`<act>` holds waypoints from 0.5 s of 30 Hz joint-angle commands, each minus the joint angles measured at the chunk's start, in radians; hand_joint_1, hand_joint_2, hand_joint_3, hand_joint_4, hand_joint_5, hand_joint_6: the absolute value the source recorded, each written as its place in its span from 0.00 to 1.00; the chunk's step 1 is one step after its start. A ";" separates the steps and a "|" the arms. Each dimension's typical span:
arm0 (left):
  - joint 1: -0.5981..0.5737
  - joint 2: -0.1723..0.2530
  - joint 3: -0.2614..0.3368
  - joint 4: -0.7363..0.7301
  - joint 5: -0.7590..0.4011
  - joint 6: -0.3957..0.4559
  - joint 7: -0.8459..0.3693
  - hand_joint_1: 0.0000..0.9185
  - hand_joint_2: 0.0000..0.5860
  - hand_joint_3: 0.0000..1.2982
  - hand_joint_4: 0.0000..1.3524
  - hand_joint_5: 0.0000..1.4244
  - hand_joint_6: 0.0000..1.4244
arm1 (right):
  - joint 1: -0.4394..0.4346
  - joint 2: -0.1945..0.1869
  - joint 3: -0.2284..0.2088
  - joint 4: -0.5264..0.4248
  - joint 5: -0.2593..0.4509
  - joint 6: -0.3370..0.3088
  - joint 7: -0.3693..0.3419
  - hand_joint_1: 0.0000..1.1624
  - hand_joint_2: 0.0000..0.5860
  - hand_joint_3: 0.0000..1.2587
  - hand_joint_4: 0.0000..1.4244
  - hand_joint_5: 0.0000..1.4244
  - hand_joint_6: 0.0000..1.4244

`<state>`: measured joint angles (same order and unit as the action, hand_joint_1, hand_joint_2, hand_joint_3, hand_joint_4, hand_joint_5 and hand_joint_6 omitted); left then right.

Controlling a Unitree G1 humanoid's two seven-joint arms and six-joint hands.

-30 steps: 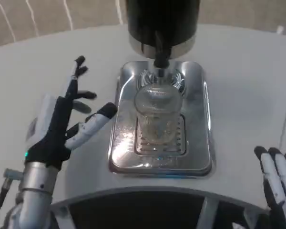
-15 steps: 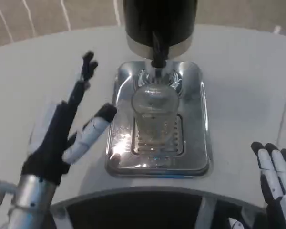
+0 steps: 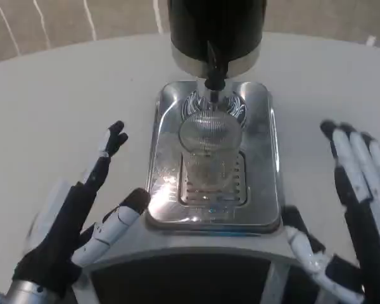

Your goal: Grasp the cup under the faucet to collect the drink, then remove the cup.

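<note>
The cup (image 3: 209, 155), clear and ribbed, is seen upright on the slotted grate (image 3: 212, 187) of the tray (image 3: 266, 158), directly below the faucet (image 3: 213, 73). It is touched by neither hand. The faucet is mounted on the black dispenser (image 3: 216, 28), which is ringed with a silver band at its base and is placed at the far end of the shiny tray. The tray is set on the white table (image 3: 63, 107).

The left hand (image 3: 82, 215) is held to the left of the tray, near its front corner, with fingers spread and nothing grasped; its thumb is pointed toward the tray's edge, just beside it. The right hand (image 3: 348, 215) is raised to the right of the tray, fingers extended and apart, thumb reaching toward the tray's front right corner, and nothing is gripped by it either.
</note>
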<state>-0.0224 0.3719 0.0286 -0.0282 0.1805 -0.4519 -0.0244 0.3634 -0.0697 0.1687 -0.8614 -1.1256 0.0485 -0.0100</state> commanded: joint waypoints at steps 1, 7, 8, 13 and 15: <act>0.040 0.003 0.006 -0.032 0.024 0.021 -0.017 0.00 0.23 0.00 0.00 0.02 0.02 | -0.059 0.015 -0.025 -0.006 0.036 0.015 0.048 0.30 0.80 0.02 0.00 0.00 0.05; 0.079 0.006 -0.001 -0.058 0.066 0.013 -0.026 0.00 0.23 0.00 0.00 0.02 0.02 | -0.138 0.051 -0.028 0.005 0.089 0.038 0.087 0.30 0.79 0.02 0.00 0.00 0.05; 0.088 0.005 -0.003 -0.064 0.074 0.014 -0.026 0.00 0.23 0.00 0.00 0.02 0.02 | -0.154 0.061 -0.023 0.009 0.100 0.044 0.093 0.30 0.79 0.02 0.00 0.00 0.05; 0.119 0.005 -0.010 -0.085 0.121 0.001 -0.016 0.00 0.23 0.00 0.00 0.02 0.01 | -0.228 0.113 0.023 0.049 0.127 0.069 0.098 0.30 0.79 0.02 0.00 0.00 0.05; 0.128 0.006 -0.008 -0.092 0.143 -0.008 -0.009 0.00 0.22 0.00 0.00 0.01 0.01 | -0.262 0.131 0.039 0.081 0.137 0.079 0.090 0.30 0.79 0.02 0.00 0.00 0.05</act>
<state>0.0860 0.3728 0.0203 -0.1043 0.2933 -0.4454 -0.0424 0.1304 0.0412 0.1925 -0.8130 -1.0001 0.1133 0.0839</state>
